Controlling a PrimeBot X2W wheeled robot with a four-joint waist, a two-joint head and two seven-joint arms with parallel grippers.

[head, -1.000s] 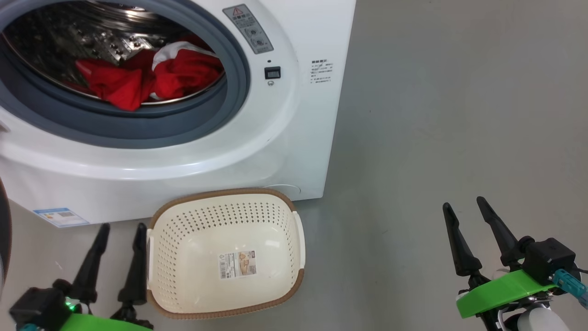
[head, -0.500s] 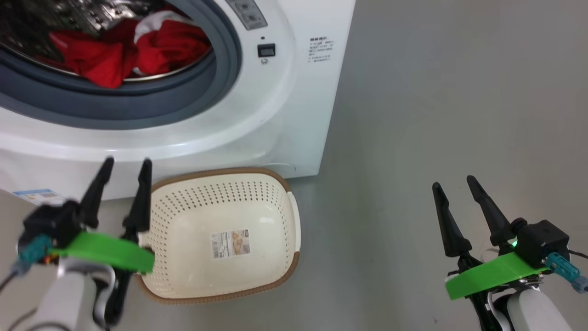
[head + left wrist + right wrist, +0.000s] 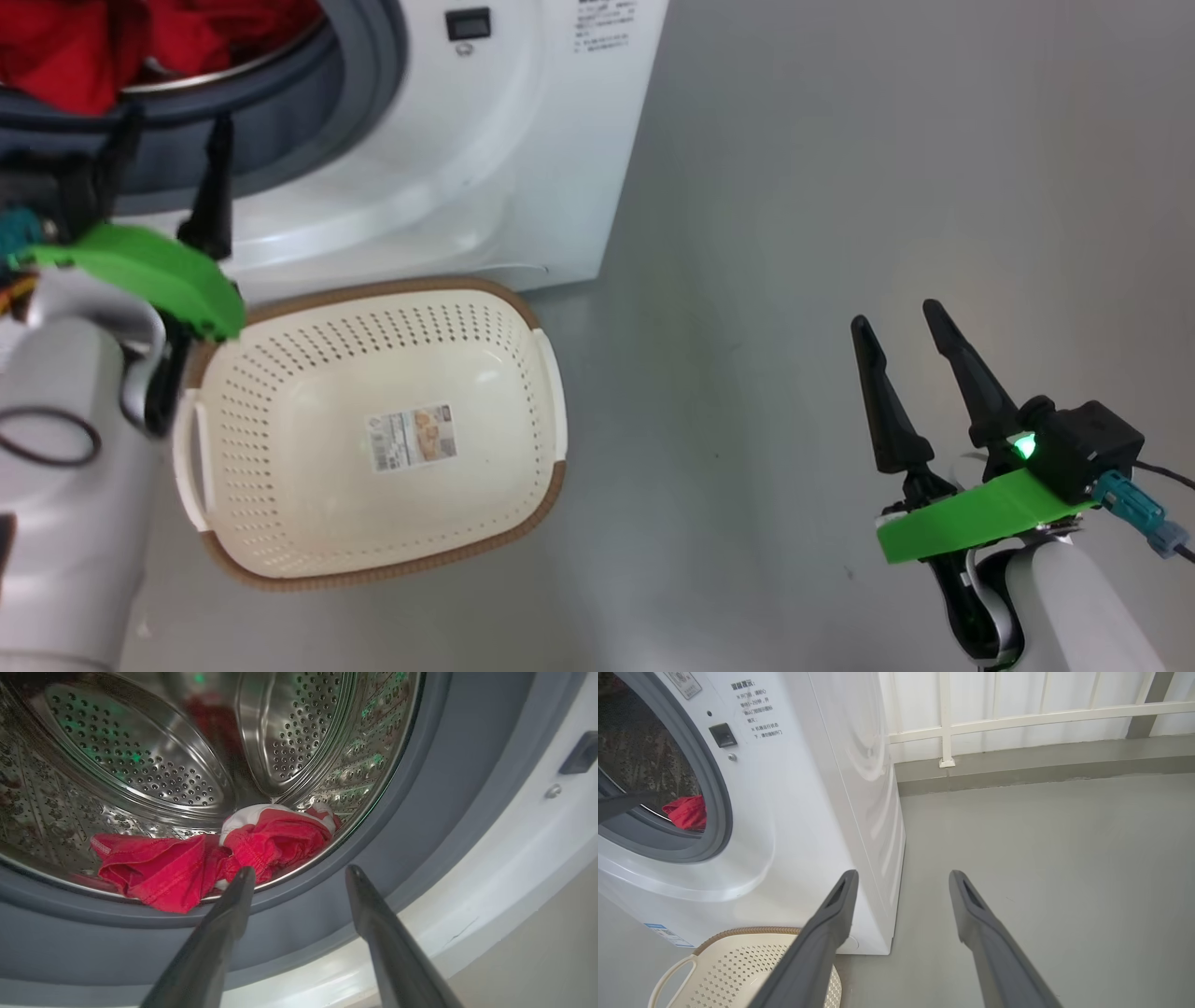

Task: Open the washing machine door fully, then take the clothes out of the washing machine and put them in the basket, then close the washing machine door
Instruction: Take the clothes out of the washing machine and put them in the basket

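The washing machine (image 3: 485, 168) stands with its mouth uncovered; its door is out of view. The red clothes (image 3: 187, 863) with a white part lie at the front of the steel drum (image 3: 140, 765), just behind the grey rubber ring (image 3: 420, 812). My left gripper (image 3: 173, 126) is open and raised before the ring's lower edge. In the left wrist view, the left gripper (image 3: 299, 870) points at the clothes and touches nothing. The cream basket (image 3: 392, 285) sits on the floor below the machine, with nothing but its sticker inside. My right gripper (image 3: 894, 315) hangs open over bare floor at the right.
Grey floor (image 3: 840, 187) stretches to the machine's right. In the right wrist view a white railing (image 3: 1017, 714) and a low kerb close off the back. The basket rim (image 3: 747, 930) lies close to the machine's front base, near the blue label (image 3: 663, 934).
The head camera has tilted down and right. My left gripper has moved from beside the basket to the drum's mouth, still open. The right gripper has moved a little.
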